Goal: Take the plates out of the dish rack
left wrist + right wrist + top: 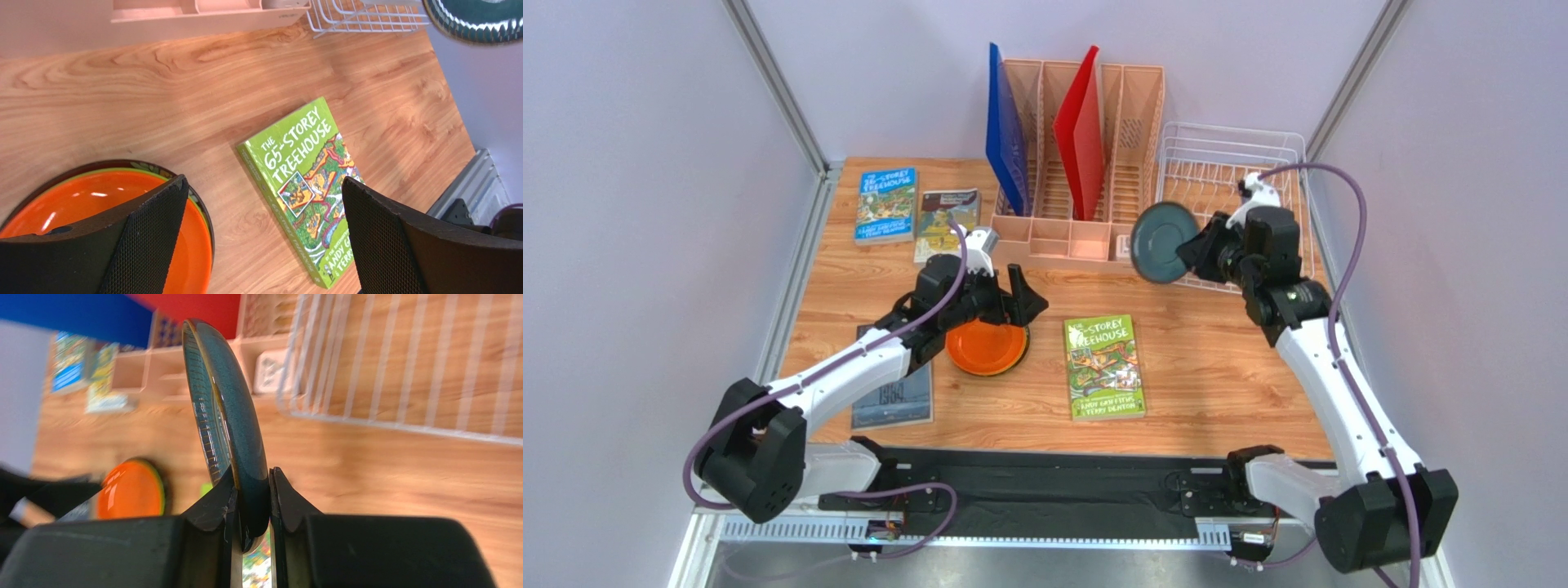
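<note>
My right gripper (1195, 249) is shut on the rim of the dark teal-grey plate (1163, 241), held tilted in the air just left of the white dish rack (1232, 196); the plate (228, 422) fills the right wrist view between the fingers. A stack of plates lies on the table: the orange plate (987, 349) on top, with the lime green rim (161, 174) and the dark red floral rim (138, 164) under it. My left gripper (1008, 304) is open and empty just above the stack's far edge. The rack shows no plates.
A pink file organiser (1078, 172) with a blue folder (1005, 129) and a red folder (1081, 135) stands at the back. A green book (1103, 365) lies right of the stack. Two books (887, 205) lie at the back left, a grey one (894, 395) at the front left.
</note>
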Robot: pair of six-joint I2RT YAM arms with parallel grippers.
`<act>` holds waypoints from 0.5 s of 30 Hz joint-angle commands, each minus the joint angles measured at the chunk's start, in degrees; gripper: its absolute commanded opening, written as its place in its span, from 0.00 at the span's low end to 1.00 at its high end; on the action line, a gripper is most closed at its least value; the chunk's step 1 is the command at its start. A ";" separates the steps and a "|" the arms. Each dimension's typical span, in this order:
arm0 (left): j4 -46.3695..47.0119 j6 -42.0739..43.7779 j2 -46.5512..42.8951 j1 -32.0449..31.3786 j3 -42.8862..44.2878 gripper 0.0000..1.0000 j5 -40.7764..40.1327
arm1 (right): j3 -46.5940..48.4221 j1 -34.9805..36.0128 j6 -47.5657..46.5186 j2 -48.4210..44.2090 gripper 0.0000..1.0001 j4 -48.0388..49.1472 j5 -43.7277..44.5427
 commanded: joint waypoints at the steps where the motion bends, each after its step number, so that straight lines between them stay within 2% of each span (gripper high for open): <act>1: 6.73 -4.01 -2.57 0.24 -3.26 0.98 3.07 | -6.00 3.15 11.33 -5.20 0.00 10.36 -12.69; 7: 10.16 -5.60 -1.53 0.24 -4.06 0.96 4.30 | -10.76 10.79 15.13 -4.95 0.00 14.06 -11.93; 15: 13.15 -7.62 -0.29 -0.02 -4.59 0.95 5.26 | -12.70 18.79 18.29 0.31 0.00 20.39 -11.04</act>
